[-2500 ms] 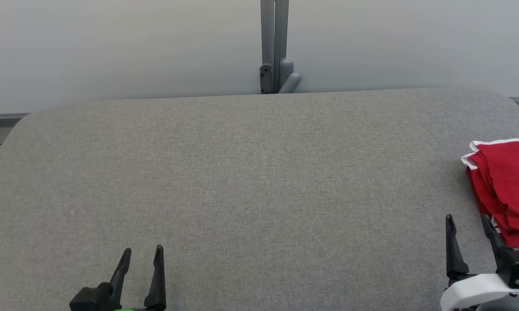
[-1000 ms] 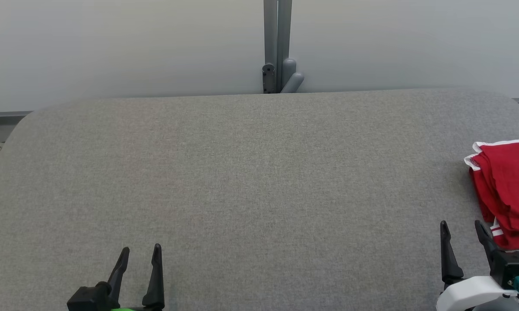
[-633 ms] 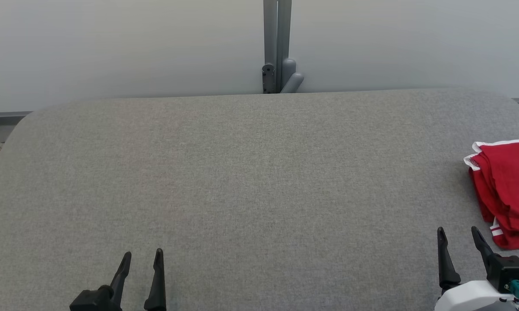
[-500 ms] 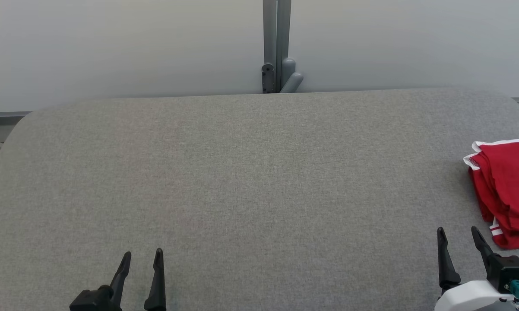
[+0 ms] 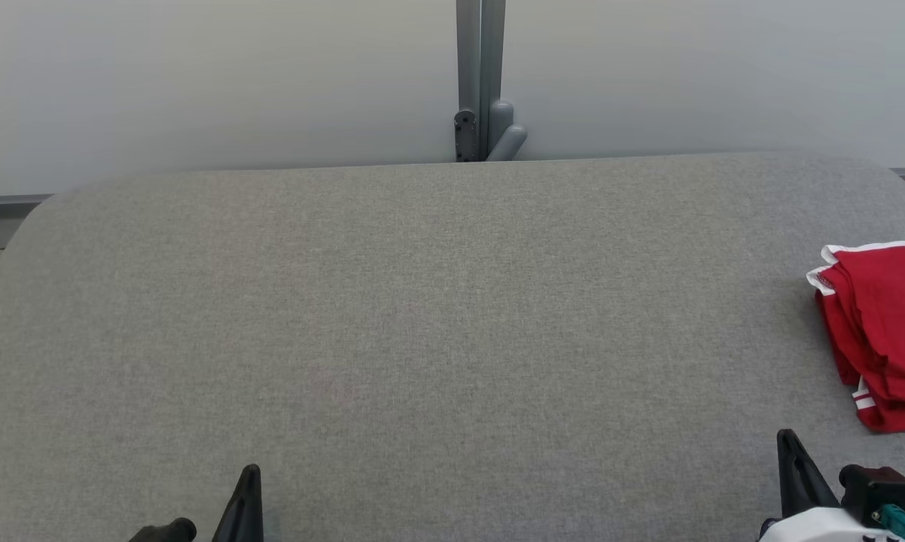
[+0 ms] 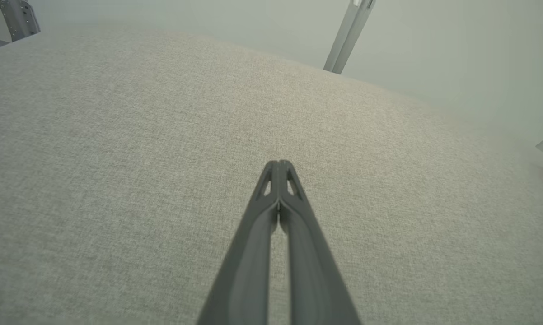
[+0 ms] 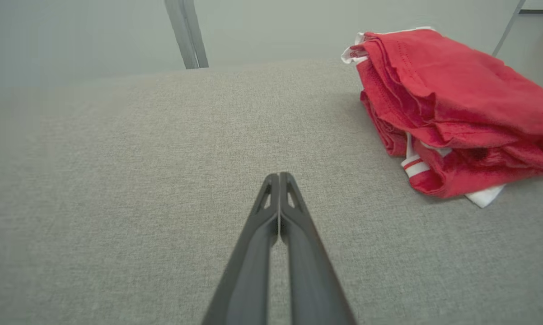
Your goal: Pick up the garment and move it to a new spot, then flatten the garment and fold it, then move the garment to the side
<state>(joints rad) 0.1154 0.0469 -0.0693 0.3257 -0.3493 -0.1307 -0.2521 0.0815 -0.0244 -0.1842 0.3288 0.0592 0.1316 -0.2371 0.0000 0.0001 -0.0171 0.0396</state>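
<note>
Jaws on both arms, open a second ago, now stand pressed together and empty, the right pair near the garment (image 7: 452, 104) (not touching). Folded, set aside: task judged complete.

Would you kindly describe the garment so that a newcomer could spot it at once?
Start from the wide grey table. Follow it to the robot's right edge, where the garment lies folded. It is red with white trim, the sole red thing there.
</note>
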